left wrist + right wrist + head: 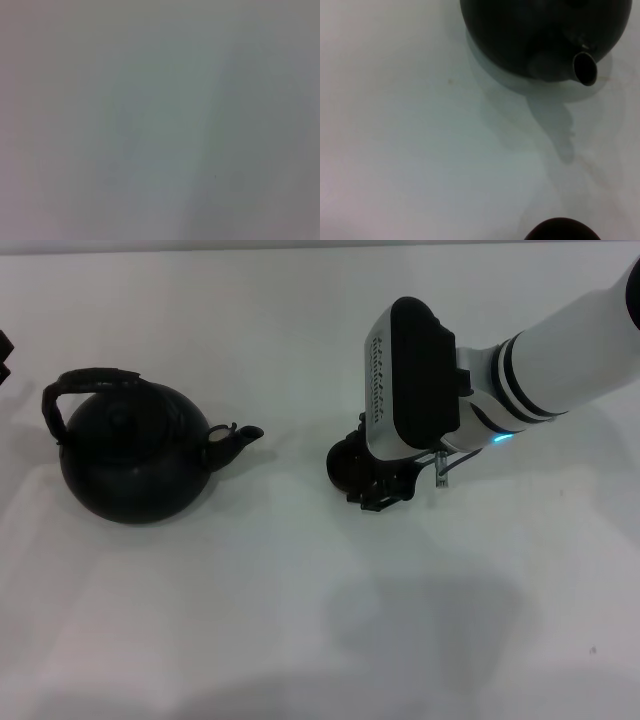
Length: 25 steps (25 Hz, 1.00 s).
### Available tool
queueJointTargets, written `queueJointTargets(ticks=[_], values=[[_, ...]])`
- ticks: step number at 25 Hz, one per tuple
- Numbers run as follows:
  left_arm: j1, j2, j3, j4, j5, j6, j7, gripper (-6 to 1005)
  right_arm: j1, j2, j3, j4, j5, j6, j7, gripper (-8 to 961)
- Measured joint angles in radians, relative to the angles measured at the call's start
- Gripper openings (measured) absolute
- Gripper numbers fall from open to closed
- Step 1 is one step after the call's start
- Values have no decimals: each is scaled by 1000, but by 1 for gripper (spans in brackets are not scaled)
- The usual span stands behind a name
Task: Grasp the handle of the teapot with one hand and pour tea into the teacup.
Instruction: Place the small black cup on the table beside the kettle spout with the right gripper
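Note:
The black teapot (135, 455) stands on the white table at the left, its spout (240, 440) pointing right. Its arched handle (85, 382) loops over the top, tilted to the far left side. The small dark teacup (343, 462) stands right of the spout, partly hidden under my right gripper (380, 492), which sits low right beside it. The right wrist view shows the teapot (535, 35) with its spout (585, 67) and the teacup's rim (562, 230). Only a dark sliver of my left gripper (3, 355) shows at the left edge, apart from the teapot.
The white table (320, 620) spreads all around. The left wrist view shows only bare table surface (160, 120). My right arm (560, 350) reaches in from the far right.

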Motion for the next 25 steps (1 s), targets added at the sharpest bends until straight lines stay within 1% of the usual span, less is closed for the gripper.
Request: queueJointTargets(ticks=[25], values=[[-5, 0, 0, 0, 0, 1, 0, 694, 6, 0, 5, 23, 15, 35, 2, 736]])
